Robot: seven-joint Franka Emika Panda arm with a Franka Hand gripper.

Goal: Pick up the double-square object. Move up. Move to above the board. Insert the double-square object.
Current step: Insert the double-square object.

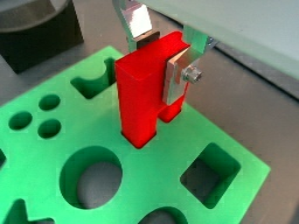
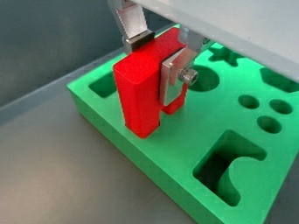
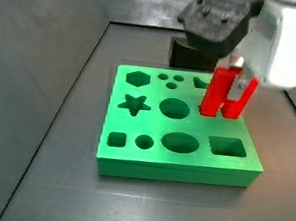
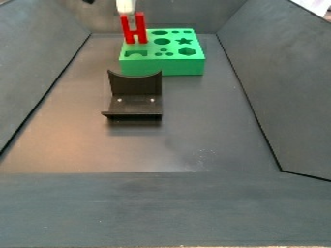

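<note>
The double-square object (image 1: pixel 142 92) is a glossy red peg, held upright. My gripper (image 1: pixel 162 57) is shut on its upper part, one silver finger (image 1: pixel 177 77) on each side. It also shows in a wrist view (image 2: pixel 142 87) with the gripper (image 2: pixel 158 54) on it. The peg stands over the green board (image 1: pixel 239 188), near the board's right edge in a side view (image 3: pixel 227 91). Its lower end is at the board's top surface (image 2: pixel 100 96). I cannot tell whether it has entered a cut-out. In a side view the peg (image 4: pixel 131 29) is over the board (image 4: pixel 181 60) at the far end.
The dark fixture (image 4: pixel 132 95) stands on the floor in front of the board, and shows behind it in a side view (image 3: pixel 191 52). Open cut-outs lie round the peg: a square (image 1: pixel 216 175), a circle (image 1: pixel 96 175), a star (image 3: pixel 135 105). Grey walls enclose the floor.
</note>
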